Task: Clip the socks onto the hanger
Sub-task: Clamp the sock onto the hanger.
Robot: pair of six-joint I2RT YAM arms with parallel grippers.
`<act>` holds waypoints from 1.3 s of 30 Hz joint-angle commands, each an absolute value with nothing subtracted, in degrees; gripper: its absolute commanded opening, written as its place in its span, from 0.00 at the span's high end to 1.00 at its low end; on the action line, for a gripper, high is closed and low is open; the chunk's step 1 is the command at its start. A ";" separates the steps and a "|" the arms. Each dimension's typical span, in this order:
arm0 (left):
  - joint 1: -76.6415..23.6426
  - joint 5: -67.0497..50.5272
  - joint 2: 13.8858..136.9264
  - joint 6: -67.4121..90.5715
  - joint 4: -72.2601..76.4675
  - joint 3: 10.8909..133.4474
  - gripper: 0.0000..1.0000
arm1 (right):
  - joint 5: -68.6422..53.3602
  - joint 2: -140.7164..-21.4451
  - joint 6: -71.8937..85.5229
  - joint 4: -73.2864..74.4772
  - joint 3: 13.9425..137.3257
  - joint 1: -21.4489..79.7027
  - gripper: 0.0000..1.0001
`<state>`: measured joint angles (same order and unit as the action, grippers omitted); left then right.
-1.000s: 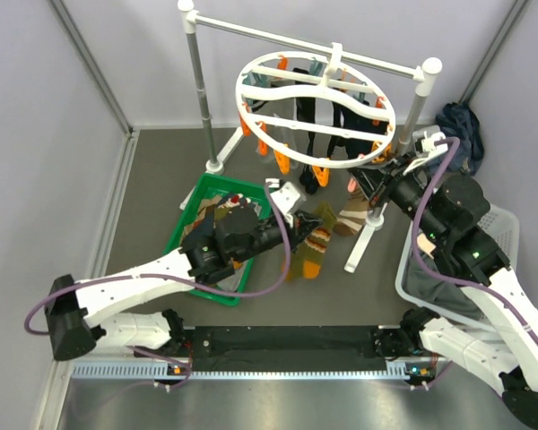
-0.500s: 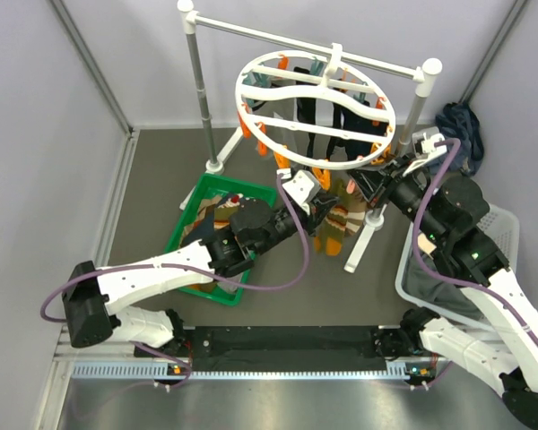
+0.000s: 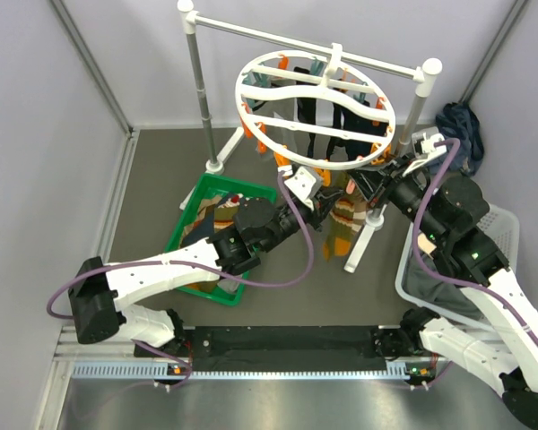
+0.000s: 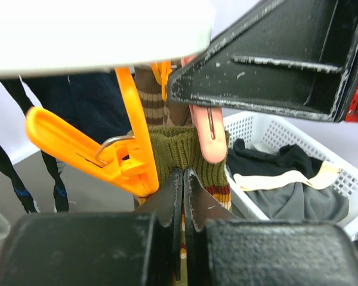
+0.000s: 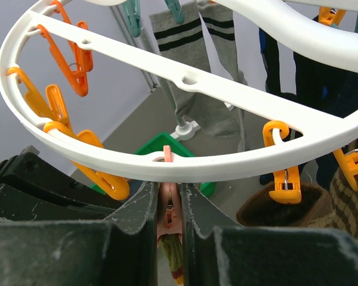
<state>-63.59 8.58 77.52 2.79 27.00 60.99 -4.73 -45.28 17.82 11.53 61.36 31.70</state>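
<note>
The hanger (image 3: pixel 251 97) is a white ring hung from a rail, with orange clips and several socks pinned to it. My left gripper (image 3: pixel 327 199) is shut on the olive cuff of a brown-and-orange striped sock (image 3: pixel 341 224), which it holds up under the ring's front rim. In the left wrist view the cuff (image 4: pixel 185 146) sits right against a pink clip (image 4: pixel 210 140), beside an orange clip (image 4: pixel 128 161). My right gripper (image 5: pixel 170 190) is shut on that pink clip (image 5: pixel 170 208) just below the rim (image 5: pixel 197 167), squeezing it. The sock's cuff shows under the clip.
A green tray (image 3: pixel 211 193) holding more socks lies on the floor to the left. A white lattice basket (image 3: pixel 502 224) of dark cloth stands at the right, and a dark bundle (image 3: pixel 462 125) behind it. The stand's foot (image 3: pixel 359 251) lies just beneath the sock.
My left arm has carried the striped sock a little way up and right to the ring's front rim, next to the right gripper. The right arm has stayed still.
</note>
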 commanded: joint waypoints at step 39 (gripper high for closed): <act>-63.63 13.97 71.46 3.08 34.45 57.84 0.26 | -4.31 -43.86 17.84 12.57 61.26 31.55 0.42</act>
